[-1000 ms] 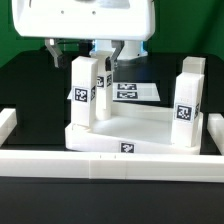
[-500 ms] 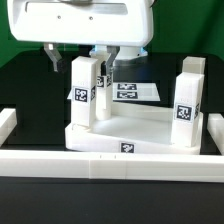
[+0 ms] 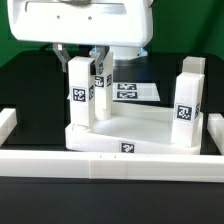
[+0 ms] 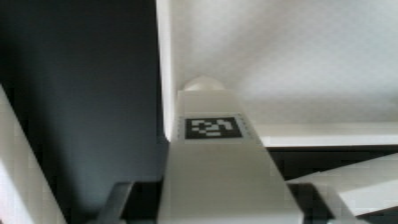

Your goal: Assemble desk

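Nearest in the exterior view runs the long white border rail [image 3: 110, 160], lying across the front of the black surface [image 3: 30, 85]. Just behind it sits the tabletop [image 3: 135, 127], its rim touching or very close to the rail. 4 legs stand upright in it: 1 at the front corner on the exterior view's left [image 3: 80, 92], 1 just behind that [image 3: 100, 85], and 2 at the exterior view's right [image 3: 188, 100], one behind the other. Farther back, flat on the surface, lies the marker board [image 3: 135, 91].

The relation that matters: the fingers [image 3: 78, 52] grip the top of the front-left leg, whose long axis is vertical, so any approach runs straight down along it. In the wrist view that leg [image 4: 217, 160] rises toward the camera with its tag on top, and dark shapes (probably the finger pads) flank it low in the frame. They are pressing on it.

The rear-left leg stands close beside the front-left one, leaving little room on that side for a finger. My guess is the leg is being seated in its socket.
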You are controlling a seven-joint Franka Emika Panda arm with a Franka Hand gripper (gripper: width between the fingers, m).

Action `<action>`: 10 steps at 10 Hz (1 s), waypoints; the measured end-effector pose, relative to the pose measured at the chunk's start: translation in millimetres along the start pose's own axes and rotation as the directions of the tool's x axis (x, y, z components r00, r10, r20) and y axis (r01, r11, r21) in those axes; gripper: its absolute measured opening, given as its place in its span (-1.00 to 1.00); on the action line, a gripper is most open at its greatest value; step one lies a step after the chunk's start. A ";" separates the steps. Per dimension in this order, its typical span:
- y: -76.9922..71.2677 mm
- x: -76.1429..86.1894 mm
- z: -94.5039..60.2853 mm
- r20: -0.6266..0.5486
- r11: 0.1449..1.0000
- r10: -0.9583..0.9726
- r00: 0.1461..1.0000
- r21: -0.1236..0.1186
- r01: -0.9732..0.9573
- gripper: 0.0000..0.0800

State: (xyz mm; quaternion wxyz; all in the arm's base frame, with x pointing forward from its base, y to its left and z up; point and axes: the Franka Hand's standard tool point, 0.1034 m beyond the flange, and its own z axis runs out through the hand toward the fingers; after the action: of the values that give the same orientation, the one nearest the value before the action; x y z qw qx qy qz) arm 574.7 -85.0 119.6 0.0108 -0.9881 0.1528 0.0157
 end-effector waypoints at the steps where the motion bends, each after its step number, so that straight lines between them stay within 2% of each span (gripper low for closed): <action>1: -0.1 0.0 0.0 0.000 0.999 0.049 0.999 0.001 -0.049 -0.28; 5: -0.6 -0.1 0.3 0.001 0.946 0.325 0.946 0.003 -0.325 -0.28; 10: 1.0 -0.7 1.6 0.013 0.751 0.661 0.751 0.010 -0.661 -0.28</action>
State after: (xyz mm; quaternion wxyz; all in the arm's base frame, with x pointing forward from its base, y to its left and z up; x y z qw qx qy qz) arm 573.7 -85.7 118.1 0.0120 -0.8703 0.4919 0.0217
